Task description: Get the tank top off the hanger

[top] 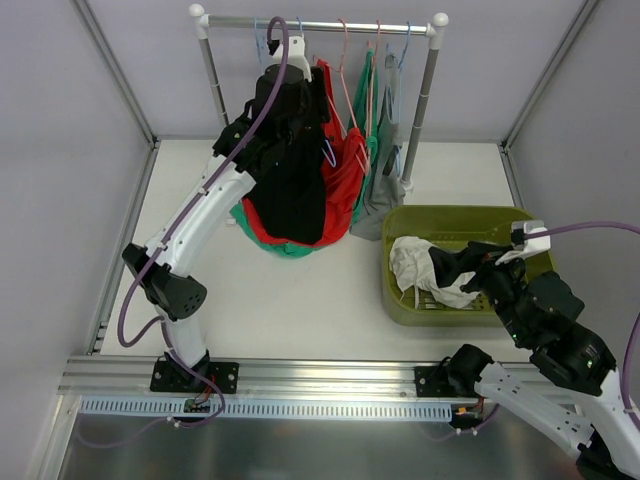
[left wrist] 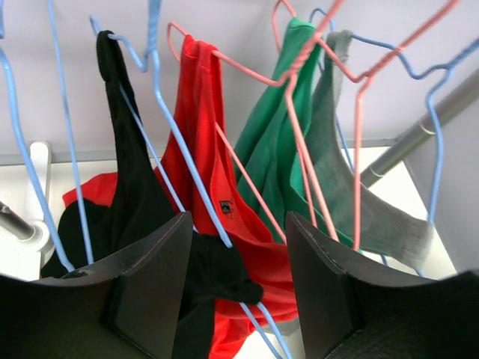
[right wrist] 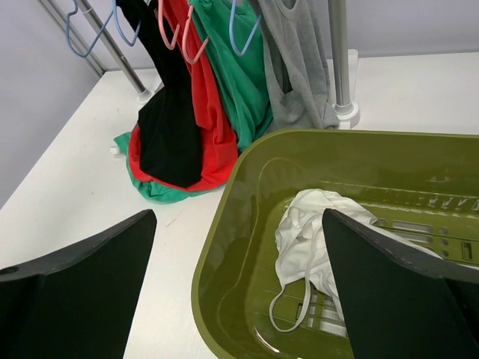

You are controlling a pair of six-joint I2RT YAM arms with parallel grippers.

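A black tank top [left wrist: 135,187] hangs on a blue wire hanger [left wrist: 191,179] at the left of the rack; it also shows in the top view [top: 290,190]. My left gripper [left wrist: 238,247] is raised to the rack. Its jaws are partly apart, with a bunched fold of the black top and the blue hanger's wire between them. The fabric lies against the left finger [left wrist: 150,284], while the right finger stands clear of it. My right gripper [right wrist: 238,224] hovers open over the middle of the basket [right wrist: 224,224], holding nothing.
Red [left wrist: 198,112], green [left wrist: 269,142] and grey [left wrist: 337,164] tops hang on pink and blue hangers beside the black one. The rack's rail [top: 320,24] and right post [top: 425,100] stand at the back. A white garment [top: 420,265] lies in the olive basket [top: 400,300].
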